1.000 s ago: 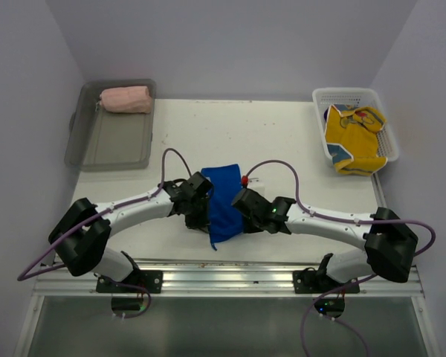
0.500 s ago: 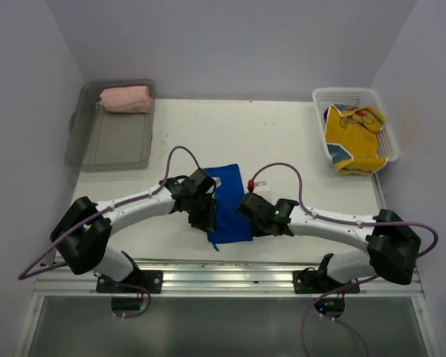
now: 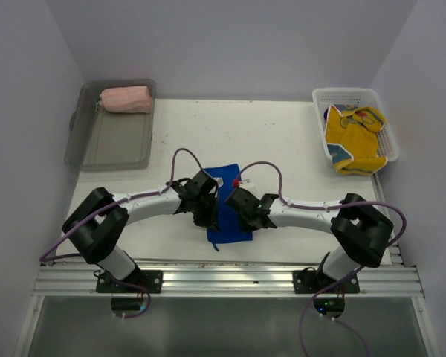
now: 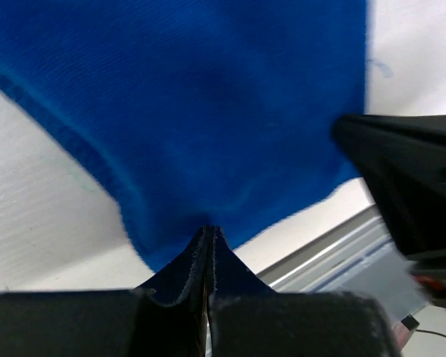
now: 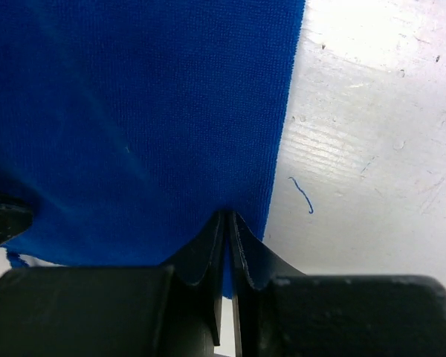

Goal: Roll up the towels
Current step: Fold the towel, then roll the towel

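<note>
Pinching one blue towel (image 3: 230, 227) of three are two closed claws: left claw (image 4: 209, 230), right claw (image 5: 227, 216).

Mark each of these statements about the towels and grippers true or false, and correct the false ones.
1. The pink towel lies rolled up in the grey tray. True.
2. The yellow towel is rolled up in that tray too. False: it lies loose and unrolled in the white basket.
3. The left gripper and the right gripper are each shut on an edge of the blue towel. True.
4. The blue towel sits in the basket. False: it lies on the table between the two arms.
</note>
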